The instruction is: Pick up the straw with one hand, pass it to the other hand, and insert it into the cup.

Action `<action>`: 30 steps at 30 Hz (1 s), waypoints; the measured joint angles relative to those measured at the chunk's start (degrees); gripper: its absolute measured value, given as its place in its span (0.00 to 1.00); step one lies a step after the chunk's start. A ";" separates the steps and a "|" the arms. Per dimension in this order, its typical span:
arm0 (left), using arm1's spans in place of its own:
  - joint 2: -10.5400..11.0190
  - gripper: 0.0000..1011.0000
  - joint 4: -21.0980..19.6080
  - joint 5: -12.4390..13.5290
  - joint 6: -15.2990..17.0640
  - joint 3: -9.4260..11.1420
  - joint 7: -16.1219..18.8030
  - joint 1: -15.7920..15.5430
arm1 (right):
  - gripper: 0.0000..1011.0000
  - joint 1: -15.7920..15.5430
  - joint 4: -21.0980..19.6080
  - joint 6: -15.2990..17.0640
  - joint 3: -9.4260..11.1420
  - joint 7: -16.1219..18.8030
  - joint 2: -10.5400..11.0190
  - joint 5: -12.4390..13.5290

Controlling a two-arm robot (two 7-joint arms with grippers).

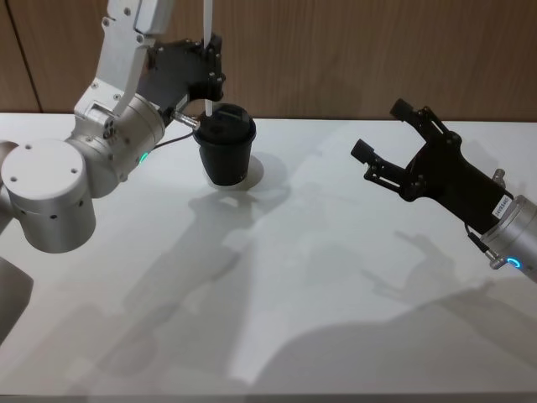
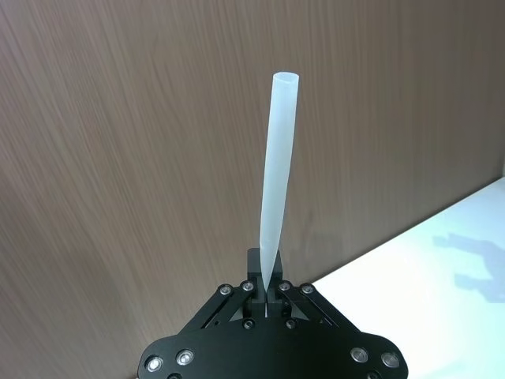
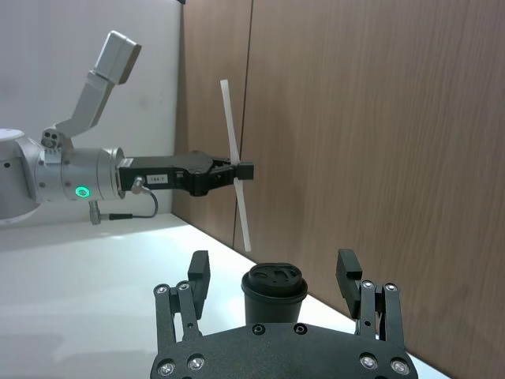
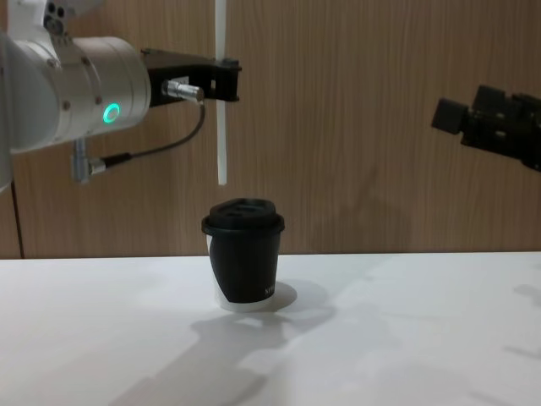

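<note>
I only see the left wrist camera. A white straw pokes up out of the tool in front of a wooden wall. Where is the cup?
Observer: The cup stands on the table right below the straw. In the chest view the straw's bottom end hangs just above the cup, not yet in.
Operator: Where is my tool holding the straw?
Observer: The left tool is shut on the straw at about its middle, and the straw is close to upright.
Operator: What is the other arm doing?
Observer: The right tool is off to the right above the table, open and empty, well apart from the cup.
</note>
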 joint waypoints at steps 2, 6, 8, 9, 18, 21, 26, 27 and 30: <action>-0.29 0.01 0.55 0.23 0.04 0.11 0.06 -0.08 | 0.99 0.00 0.00 0.00 0.00 0.00 0.00 0.00; -0.75 0.01 1.41 0.63 0.12 0.26 0.15 -0.25 | 0.99 0.00 0.00 0.00 0.00 0.00 0.00 0.00; -0.89 0.01 1.66 0.73 0.14 0.30 0.16 -0.28 | 0.99 0.00 0.00 0.00 0.00 0.00 0.00 0.00; -1.21 0.01 2.28 0.93 0.15 0.40 0.19 -0.42 | 0.99 0.00 0.00 0.00 0.00 0.00 0.00 0.00; -2.51 0.01 4.52 1.66 0.10 0.68 0.19 -1.05 | 0.99 0.00 0.00 0.00 0.00 0.00 0.00 0.00; -2.98 0.01 5.31 1.87 0.00 0.75 0.14 -1.29 | 0.99 0.00 0.00 0.00 0.00 0.00 0.00 0.00; -3.56 0.01 6.32 2.15 -0.19 0.84 0.04 -1.59 | 0.99 0.00 0.00 0.00 0.00 0.00 0.00 0.00; -3.72 0.01 6.63 2.26 -0.24 0.86 -0.02 -1.68 | 0.99 0.00 0.00 0.00 0.00 0.00 0.00 0.00; -4.03 0.01 7.19 2.42 -0.30 0.88 -0.13 -1.83 | 0.99 0.00 0.00 0.00 0.00 0.00 0.00 0.00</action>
